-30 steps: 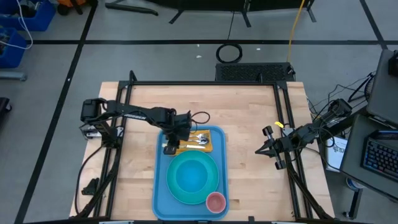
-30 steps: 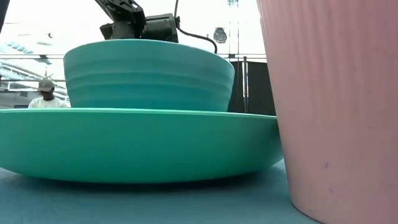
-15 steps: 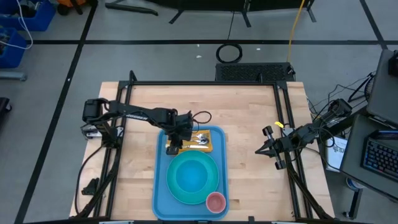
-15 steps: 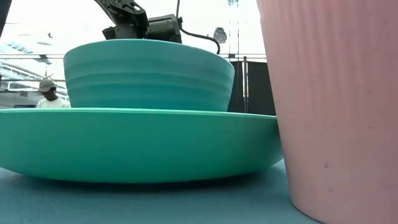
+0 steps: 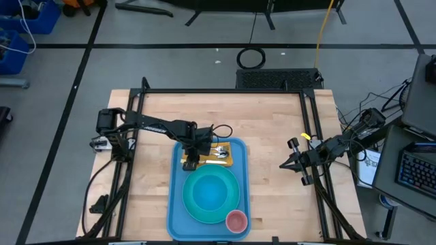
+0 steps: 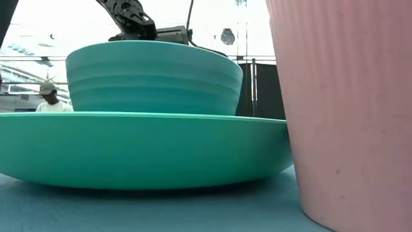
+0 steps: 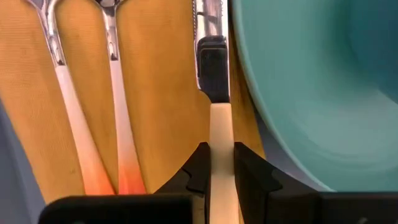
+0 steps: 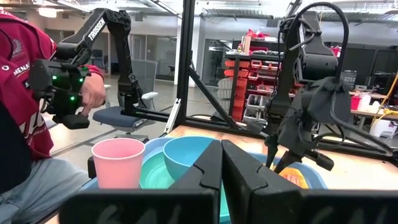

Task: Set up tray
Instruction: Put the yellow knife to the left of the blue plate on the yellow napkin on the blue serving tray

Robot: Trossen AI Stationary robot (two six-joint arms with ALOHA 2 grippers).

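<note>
The blue tray [image 5: 175, 197] lies on the wooden table. On it stand a turquoise plate [image 5: 191, 206] with a turquoise bowl [image 5: 210, 190] and, toward the near end, a pink cup [image 5: 236, 220]. A yellow napkin [image 5: 232, 160] lies across its far end. Two cream-and-orange-handled utensils [image 7: 74, 124] lie on the napkin [image 7: 155, 93]. My left gripper [image 5: 191, 162] is over the napkin's left end, shut on a knife [image 7: 217, 124]. My right gripper [image 5: 285, 164] waits shut near the table's right edge. My left gripper pinches the knife's cream handle [image 7: 220, 140] between its two fingers [image 7: 198, 169], coming from above. The handle runs along the gap between the fingers. The serrated blade [image 7: 208, 18] points away over the napkin's edge, right beside the plate [image 7: 311, 93]. Whether the knife rests on the napkin, I cannot tell.
Bare wood lies left and right of the tray. Black frame rails [image 5: 310, 136] run along the table's sides. A person in a red top [image 8: 25, 93] sits beyond the table holding a dark device. A keyboard [image 5: 415, 167] sits off the right edge.
My left gripper has shifted a little toward the table's right, along the napkin, and sunk lower behind the bowl in the low view. The tray, plate, bowl and cup have stayed put.
</note>
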